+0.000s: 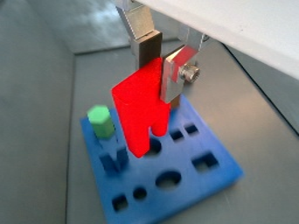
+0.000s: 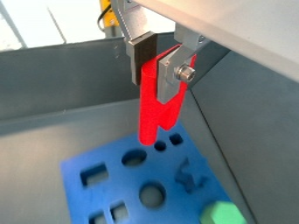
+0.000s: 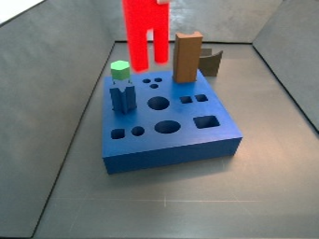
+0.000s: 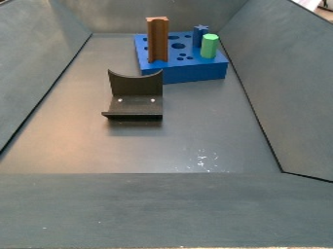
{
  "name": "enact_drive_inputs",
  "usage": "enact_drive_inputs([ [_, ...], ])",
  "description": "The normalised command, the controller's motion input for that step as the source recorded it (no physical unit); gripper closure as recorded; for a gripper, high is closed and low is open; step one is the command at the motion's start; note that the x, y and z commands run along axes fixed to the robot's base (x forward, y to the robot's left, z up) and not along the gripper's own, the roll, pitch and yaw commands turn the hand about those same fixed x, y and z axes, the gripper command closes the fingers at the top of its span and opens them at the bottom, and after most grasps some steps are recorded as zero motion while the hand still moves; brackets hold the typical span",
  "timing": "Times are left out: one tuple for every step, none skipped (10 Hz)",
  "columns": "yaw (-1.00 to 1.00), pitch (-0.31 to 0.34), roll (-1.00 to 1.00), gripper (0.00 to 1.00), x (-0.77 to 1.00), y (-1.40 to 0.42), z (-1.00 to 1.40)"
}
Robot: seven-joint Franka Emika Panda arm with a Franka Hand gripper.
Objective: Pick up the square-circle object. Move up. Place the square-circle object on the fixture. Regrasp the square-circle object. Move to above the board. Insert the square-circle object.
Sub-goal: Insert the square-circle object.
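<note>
In both wrist views the pincer [image 1: 162,63] is closed on the top of the square-circle object [image 1: 142,103], which hangs upright, its long axis vertical, its forked end down over the board [image 1: 222,175]. In a side view the red piece [image 3: 145,33] is above the board's far edge [image 3: 174,154], near the fixture [image 3: 188,56]. The other side view does not show it.

The hand [image 1: 156,63] has two flat silver finger plates [image 2: 177,66] with dark pads, one plate fastened by a round screw at its three o'clock edge, beneath a pale, whitish body.
</note>
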Motion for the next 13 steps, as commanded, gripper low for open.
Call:
enact_drive_inputs([
  [-0.4, -0.13, -0.11, 1.0, -0.03, -0.63, -0.41],
  [-0.39, -0.15, -0.11, 1.0, 0.0, -0.62, -0.43],
  [0.0, -0.056, 0.0, 1.0, 0.0, -0.09, -0.05],
  [0.0, 0.004, 0.0, 1.0, 0.0, 0.0, 0.0],
  [-0.13, 0.0, -0.01, 1.0, 0.0, 0.07, -0.1],
  [-0.73, -0.006, -0.05, 1.0, 0.0, 0.18, -0.14],
  [-0.8, -0.007, -0.05, 1.0, 0.0, 0.1, -0.15],
  [-0.6, -0.009, -0.07, 1.0, -0.04, 0.07, -0.12],
  [0.0, 0.0, 0.0, 1.0, 0.0, 0.0, -0.05],
  [-0.08, 0.0, 0.0, 1.0, 0.0, 0.0, -0.33],
  [0.21, -0.04, -0.03, 1.0, -0.18, 0.01, -0.55],
  [0.55, -0.114, -0.07, 1.0, -0.27, 0.0, -0.52],
  [0.6, -0.116, -0.05, 1.0, -0.13, -0.03, -0.49],
])
